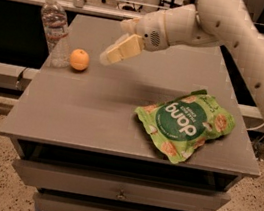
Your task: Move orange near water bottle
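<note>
- A grey table (94,116) with drawers below is shown. The bottle stands at its left edge, about midway along, and every other place here is given from that bottle.
- A white arm (245,41) is seen reaching in from the side of the table opposite the bottle, above the tabletop.
- A green bag (184,124) lies flat, well apart from the bottle, towards the near corner diagonally across from it.
- The bottle (54,28) is clear with a white cap. It stands upright with its long axis vertical and the cap pointing up.
- The gripper (111,55) hovers above the table near the bottle, on the orange's far side from it, and is tilted down towards the orange. Nothing is held in it. The claw is parted.
- The orange (79,60) rests on the table just beside the bottle's base, on the side facing the bag. Whether the two touch cannot be told. Being round, it has no long axis, and no stem end can be made out, so no facing can be given.
- The placing step is judged done, since the orange lies free beside the bottle. What is called for next is a clean retreat of the gripper, up and away from the bottle. The orange should not be nudged, as it would likely roll.
</note>
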Tool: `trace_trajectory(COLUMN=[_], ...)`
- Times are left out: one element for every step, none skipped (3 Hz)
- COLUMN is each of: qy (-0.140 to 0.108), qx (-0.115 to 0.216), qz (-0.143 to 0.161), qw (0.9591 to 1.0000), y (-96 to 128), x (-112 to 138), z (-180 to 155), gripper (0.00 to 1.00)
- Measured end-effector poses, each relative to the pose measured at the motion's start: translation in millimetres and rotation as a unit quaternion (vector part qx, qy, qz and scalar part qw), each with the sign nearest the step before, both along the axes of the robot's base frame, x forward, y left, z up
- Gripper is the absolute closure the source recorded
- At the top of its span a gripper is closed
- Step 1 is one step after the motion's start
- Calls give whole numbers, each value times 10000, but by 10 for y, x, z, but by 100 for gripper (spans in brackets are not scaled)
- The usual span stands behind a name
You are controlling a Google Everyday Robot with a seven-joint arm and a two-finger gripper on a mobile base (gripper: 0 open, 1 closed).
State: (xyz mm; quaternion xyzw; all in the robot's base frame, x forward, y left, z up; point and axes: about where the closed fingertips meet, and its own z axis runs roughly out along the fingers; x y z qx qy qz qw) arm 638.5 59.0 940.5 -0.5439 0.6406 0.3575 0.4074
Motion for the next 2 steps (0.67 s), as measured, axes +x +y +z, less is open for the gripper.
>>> trace_trajectory(qy=[-357, -388], qx=[91, 86], qz=[-280, -345], qw=[9989, 9986], y=[-552, -653], x=[-78, -82], z=[172, 171], gripper=[0, 0])
